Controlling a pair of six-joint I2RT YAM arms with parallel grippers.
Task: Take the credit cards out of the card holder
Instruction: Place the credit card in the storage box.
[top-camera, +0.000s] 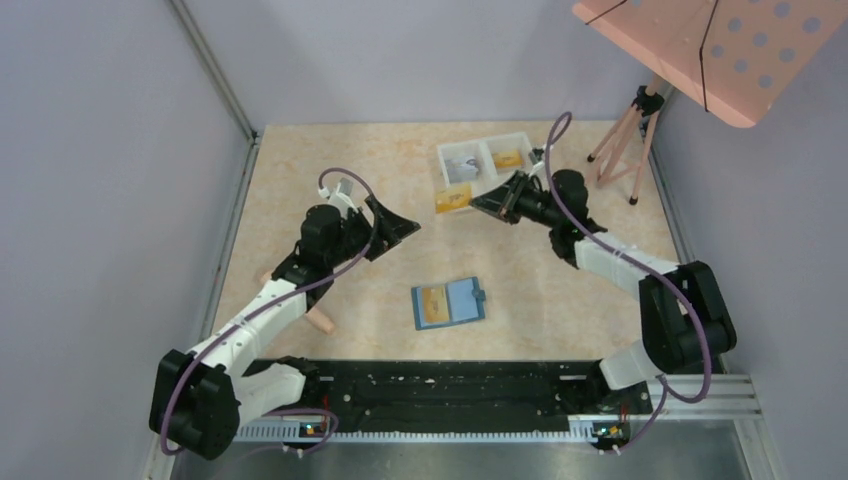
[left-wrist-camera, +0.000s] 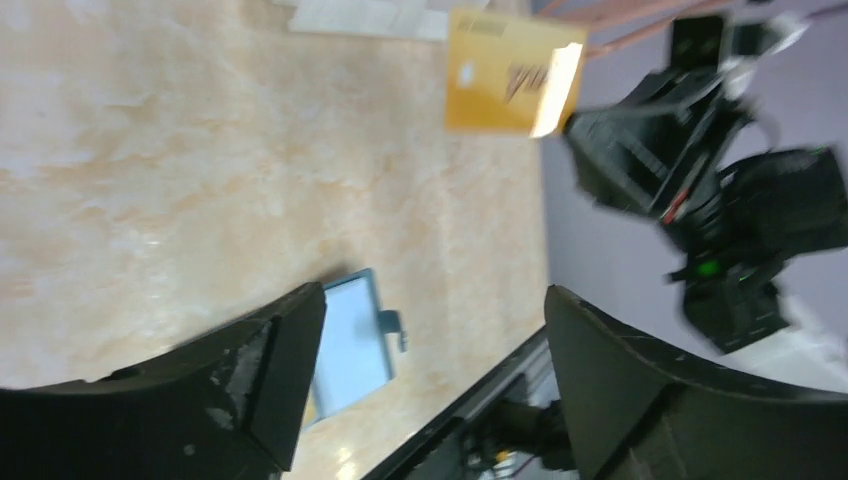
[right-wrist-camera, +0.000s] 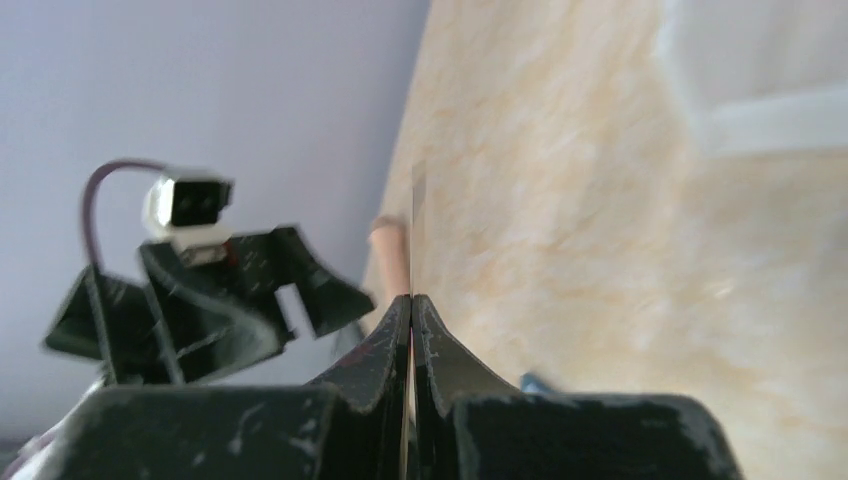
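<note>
The teal-blue card holder (top-camera: 465, 300) lies open at the middle of the table, with an orange credit card (top-camera: 433, 303) in its left half. My right gripper (top-camera: 482, 205) is shut on the edge of another orange card (top-camera: 452, 197), held in the air just in front of the white tray (top-camera: 480, 143). The right wrist view shows that card edge-on (right-wrist-camera: 415, 230) between the shut fingers (right-wrist-camera: 411, 298). My left gripper (top-camera: 398, 228) hangs open and empty left of centre. Its wrist view shows the holder (left-wrist-camera: 350, 345) below its fingers (left-wrist-camera: 434, 291) and the held card (left-wrist-camera: 510, 70) farther off.
The tray holds an orange card (top-camera: 507, 158) in its right compartment and a greyish one (top-camera: 460, 168) in the left. A pink stand (top-camera: 640, 120) rises at the back right. A short pink peg (top-camera: 320, 318) lies by the left arm. Walls close both sides.
</note>
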